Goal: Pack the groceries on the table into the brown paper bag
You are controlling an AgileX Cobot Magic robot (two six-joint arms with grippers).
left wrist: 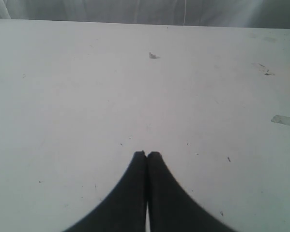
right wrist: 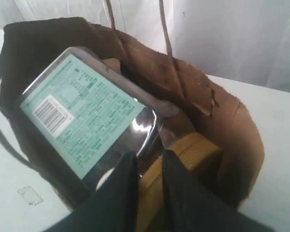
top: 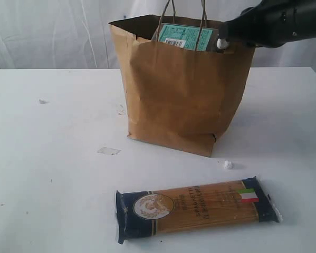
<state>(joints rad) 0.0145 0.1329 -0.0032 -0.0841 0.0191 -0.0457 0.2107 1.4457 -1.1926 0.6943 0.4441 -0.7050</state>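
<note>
The brown paper bag (top: pixel 173 100) stands upright at the middle back of the table (top: pixel 52 158). A shiny pouch with a teal printed label (top: pixel 185 37) sticks out of its top. In the right wrist view the pouch (right wrist: pixel 82 116) leans inside the bag (right wrist: pixel 232 125) next to a gold jar lid (right wrist: pixel 198 150). My right gripper (right wrist: pixel 147 157) hangs in the bag's mouth just over that lid, its fingers a little apart, gripping nothing. The spaghetti pack (top: pixel 197 208) lies flat in front of the bag. My left gripper (left wrist: pixel 146 153) is shut and empty above bare tabletop (left wrist: pixel 86 87).
A small white pellet (top: pixel 228 165) lies between the bag and the spaghetti pack. A scrap of clear tape (top: pixel 108 151) sticks to the table left of the bag. The right arm (top: pixel 274 23) reaches in from the upper right. White curtains hang behind.
</note>
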